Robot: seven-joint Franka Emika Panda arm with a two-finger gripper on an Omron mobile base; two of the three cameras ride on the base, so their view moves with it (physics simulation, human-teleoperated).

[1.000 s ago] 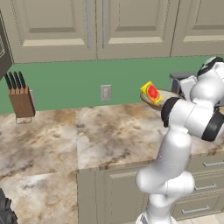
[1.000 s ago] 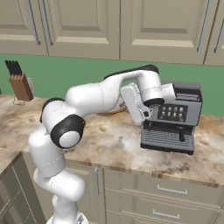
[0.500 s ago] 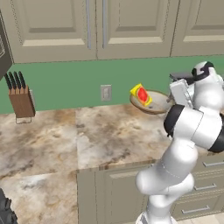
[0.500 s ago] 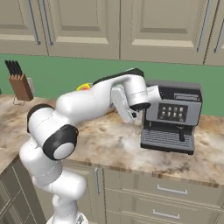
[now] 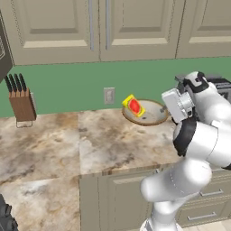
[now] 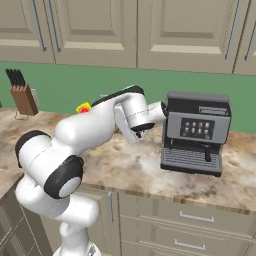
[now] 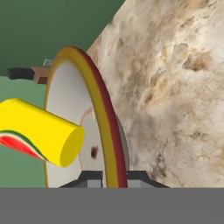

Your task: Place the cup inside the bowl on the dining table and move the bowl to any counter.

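Bowl (image 7: pixel 98 127) rim is clamped between the closed claw (image 7: pixel 114 177) tips at 6 o'clock in the hand view. The yellow cup (image 7: pixel 37 133) is seen inside the bowl, at 9 o'clock. The bowl is held above the marbled counter (image 5: pixel 67 144), near the green wall (image 5: pixel 72 88).

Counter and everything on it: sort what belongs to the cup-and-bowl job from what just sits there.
Part of the job:
- cup, lying inside the bowl
- bowl, held by its rim in the end effector
- counter

Just sitting there:
- knife block
- coffee machine
- wall socket
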